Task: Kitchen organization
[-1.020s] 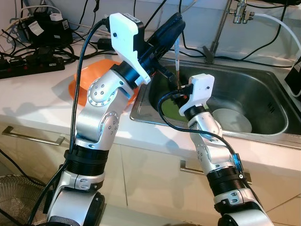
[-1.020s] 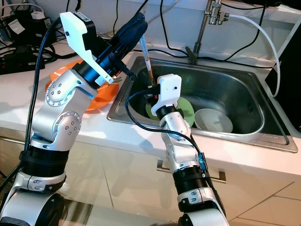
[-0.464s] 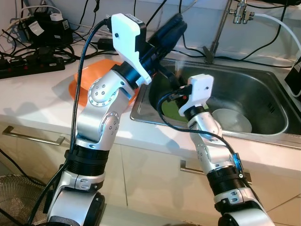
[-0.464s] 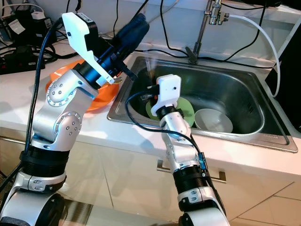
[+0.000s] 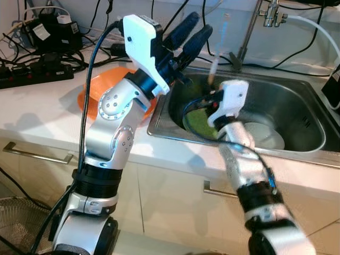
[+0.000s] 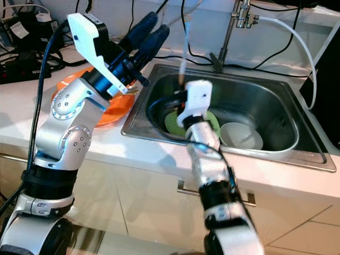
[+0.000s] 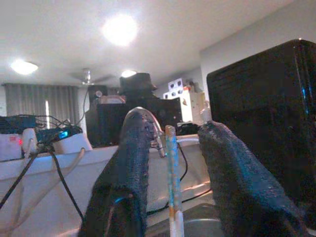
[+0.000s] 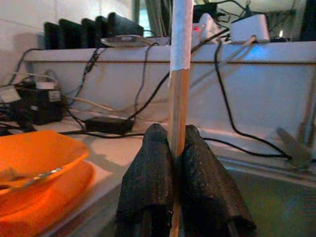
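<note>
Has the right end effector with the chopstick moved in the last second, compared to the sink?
Yes. The right end effector, shut on the chopstick, has shifted toward the tap side, judged against the sink rim.

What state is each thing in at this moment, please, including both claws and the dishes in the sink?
Left claw: open, raised over the sink's left edge, empty.
Right claw: shut on the chopstick.
Chopstick: upright, white upper part, wooden lower part.
Green plate: lying in the sink.
White bowl: upright in the sink, beside the plate.
Orange bowl: on the counter, a utensil inside.
Tap: no water visibly running.
</note>
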You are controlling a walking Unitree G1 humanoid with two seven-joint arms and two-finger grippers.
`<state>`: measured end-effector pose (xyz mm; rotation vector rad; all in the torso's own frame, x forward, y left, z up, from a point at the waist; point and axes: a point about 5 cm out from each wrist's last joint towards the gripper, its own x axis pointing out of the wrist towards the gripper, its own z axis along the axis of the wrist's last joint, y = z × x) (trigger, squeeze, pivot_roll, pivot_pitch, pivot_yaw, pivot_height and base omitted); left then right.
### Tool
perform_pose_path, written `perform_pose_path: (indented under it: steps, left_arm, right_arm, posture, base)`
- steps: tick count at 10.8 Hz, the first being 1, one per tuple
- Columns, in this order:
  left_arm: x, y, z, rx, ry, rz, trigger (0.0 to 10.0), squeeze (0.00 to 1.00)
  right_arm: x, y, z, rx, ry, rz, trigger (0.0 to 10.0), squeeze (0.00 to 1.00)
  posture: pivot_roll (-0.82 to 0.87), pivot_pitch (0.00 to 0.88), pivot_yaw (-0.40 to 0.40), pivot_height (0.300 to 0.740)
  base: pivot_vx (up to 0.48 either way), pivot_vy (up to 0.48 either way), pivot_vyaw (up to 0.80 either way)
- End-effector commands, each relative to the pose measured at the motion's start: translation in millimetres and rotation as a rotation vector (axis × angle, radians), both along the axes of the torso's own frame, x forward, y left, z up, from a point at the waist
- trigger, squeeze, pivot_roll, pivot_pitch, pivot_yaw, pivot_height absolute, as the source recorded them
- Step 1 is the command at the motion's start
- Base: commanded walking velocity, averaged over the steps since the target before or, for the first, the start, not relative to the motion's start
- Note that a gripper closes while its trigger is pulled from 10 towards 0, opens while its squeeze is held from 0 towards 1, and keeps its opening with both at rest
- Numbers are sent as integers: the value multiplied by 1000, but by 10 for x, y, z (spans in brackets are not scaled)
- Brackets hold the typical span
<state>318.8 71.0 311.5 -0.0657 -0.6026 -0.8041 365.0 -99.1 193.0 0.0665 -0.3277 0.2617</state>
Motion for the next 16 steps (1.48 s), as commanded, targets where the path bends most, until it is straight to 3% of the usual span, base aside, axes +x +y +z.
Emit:
perform_pose_path:
  steps: [1,2,3,5,7,9,12,16]
  left_arm:
    - [3,31,-1,1,5,25,10000,0]
    - [6,48,-44,9,22,38,10000,0]
    - [-6,72,-133,30,57,53,10000,0]
    - [-32,89,-375,101,140,69,10000,0]
    - [-103,-15,-913,227,368,57,10000,0]
    - [-181,-129,-1175,255,486,81,10000,0]
    - [-238,-148,-1285,326,562,87,10000,0]
    - [-309,-104,-1428,409,655,100,10000,0]
  right_arm:
    - [51,-77,35,-1,0,-39,0,0]
    - [119,-190,7,-7,32,-100,0,0]
    - [188,-321,-45,-16,80,-183,10000,0]
    - [236,-416,-146,-38,143,-227,10000,0]
    - [287,-436,-245,-81,226,-231,10000,0]
    - [294,-419,-531,-219,449,-232,10000,0]
    - [245,-362,-747,-198,619,-208,10000,0]
    - [232,-353,-801,-151,698,-199,10000,0]
  posture:
    - [240,0,-31,740]
    - [242,0,-33,740]
    - [245,0,-36,740]
    - [259,3,-43,740]
    - [276,5,-51,740]
    - [285,0,-66,740]
    - [303,0,-74,740]
    - [314,0,-82,740]
  base:
    - [0,0,0]
    - [0,0,0]
    - [0,0,0]
    - [0,0,0]
    - [0,0,0]
    - [0,0,0]
    - [0,0,0]
    - [0,0,0]
